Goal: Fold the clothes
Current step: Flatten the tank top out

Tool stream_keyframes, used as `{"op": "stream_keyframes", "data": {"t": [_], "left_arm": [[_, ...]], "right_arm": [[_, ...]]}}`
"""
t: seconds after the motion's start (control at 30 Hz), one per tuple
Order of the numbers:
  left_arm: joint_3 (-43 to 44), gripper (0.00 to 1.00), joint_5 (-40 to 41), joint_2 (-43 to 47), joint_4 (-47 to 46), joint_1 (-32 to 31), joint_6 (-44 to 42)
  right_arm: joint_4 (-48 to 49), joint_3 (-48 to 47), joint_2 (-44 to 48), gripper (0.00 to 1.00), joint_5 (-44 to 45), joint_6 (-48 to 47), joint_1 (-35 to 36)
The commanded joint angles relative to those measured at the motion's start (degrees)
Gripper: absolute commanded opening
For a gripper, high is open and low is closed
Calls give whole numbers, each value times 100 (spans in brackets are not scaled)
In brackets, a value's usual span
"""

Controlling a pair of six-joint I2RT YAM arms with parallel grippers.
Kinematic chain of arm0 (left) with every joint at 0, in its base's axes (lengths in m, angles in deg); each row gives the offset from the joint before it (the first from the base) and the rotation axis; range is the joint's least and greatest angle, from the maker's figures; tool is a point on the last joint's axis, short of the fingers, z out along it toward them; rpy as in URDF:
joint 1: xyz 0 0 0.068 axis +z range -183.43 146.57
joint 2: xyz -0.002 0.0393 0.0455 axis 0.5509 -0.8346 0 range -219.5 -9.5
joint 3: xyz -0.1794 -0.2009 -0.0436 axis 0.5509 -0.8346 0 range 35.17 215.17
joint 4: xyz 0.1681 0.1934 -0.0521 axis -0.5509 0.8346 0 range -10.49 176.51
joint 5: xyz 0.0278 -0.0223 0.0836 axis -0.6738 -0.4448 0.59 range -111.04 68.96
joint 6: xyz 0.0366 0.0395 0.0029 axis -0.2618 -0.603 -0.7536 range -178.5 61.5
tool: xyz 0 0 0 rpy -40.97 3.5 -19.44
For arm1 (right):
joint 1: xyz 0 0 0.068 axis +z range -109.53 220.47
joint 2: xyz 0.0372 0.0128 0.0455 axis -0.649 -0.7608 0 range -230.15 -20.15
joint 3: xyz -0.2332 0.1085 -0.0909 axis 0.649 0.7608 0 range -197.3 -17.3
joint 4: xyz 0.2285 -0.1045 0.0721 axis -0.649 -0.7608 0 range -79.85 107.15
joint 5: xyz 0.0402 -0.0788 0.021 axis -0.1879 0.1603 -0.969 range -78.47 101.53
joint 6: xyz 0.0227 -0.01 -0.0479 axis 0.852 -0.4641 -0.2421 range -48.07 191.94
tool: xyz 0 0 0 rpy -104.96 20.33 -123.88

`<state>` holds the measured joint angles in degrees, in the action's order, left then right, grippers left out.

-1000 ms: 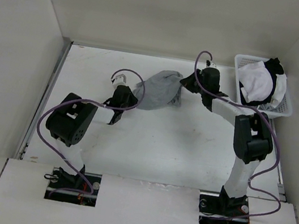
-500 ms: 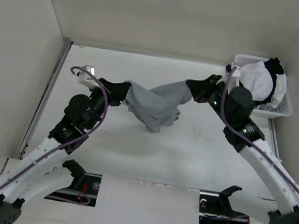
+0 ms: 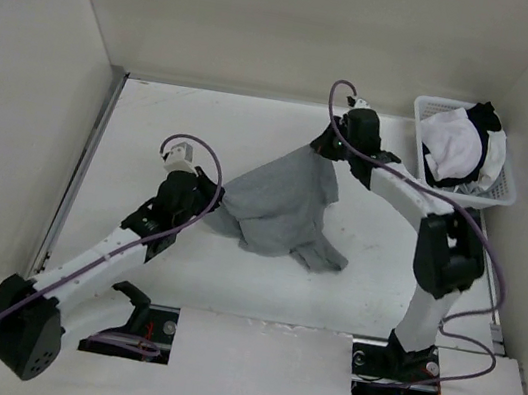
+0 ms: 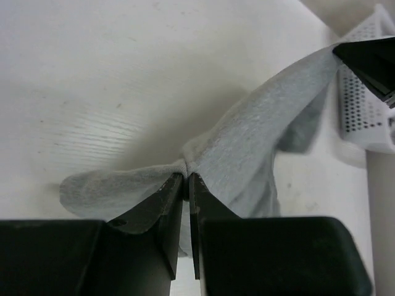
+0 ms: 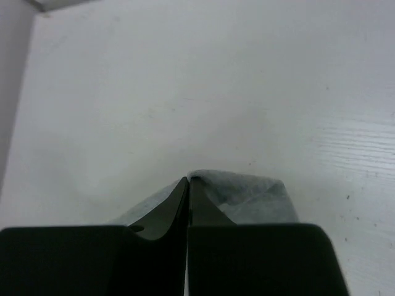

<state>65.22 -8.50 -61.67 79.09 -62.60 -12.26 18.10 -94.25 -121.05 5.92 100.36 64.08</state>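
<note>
When viewed from above, shows grey T-shirt (image 3: 282, 201) spanning mid-table diagonally, near-left end pinched tight in left gripper (image 3: 213, 196), far-right end pinched tight in right gripper (image 3: 325, 148), slack hem resting on table (image 3: 155, 119) nearer the left arm

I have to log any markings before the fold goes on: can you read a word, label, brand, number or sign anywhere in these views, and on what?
There is no readable text in any view.
The grey T-shirt, pinched by the left gripper and the right gripper, shows no print or tag.
The white basket, the white garment with black trim and the table show no lettering.
</note>
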Motion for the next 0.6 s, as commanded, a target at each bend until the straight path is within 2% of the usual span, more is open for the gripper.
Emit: {"op": "stream_keyframes", "data": {"t": [0.0,0.1,0.27,0.4,0.57], "left_arm": [[212,7,-285,-564,-1071,424,96],[528,6,-647,-1050,-1407,496,272],[573,6,-541,-937,-1381,346,271],[643,6,-402,-148,-1040,223,210],[1231,6,99,1057,-415,-119,-316]], "right_arm": [[-155,-1504,-639,0,-107,67,-177],[-744,-2507,-966,0,-2,-99,-178],[-781,-2177,-151,0,296,-513,-47],[-561,-1167,1341,0,437,-767,392],[-973,-612,3275,1,762,-1102,1218]]}}
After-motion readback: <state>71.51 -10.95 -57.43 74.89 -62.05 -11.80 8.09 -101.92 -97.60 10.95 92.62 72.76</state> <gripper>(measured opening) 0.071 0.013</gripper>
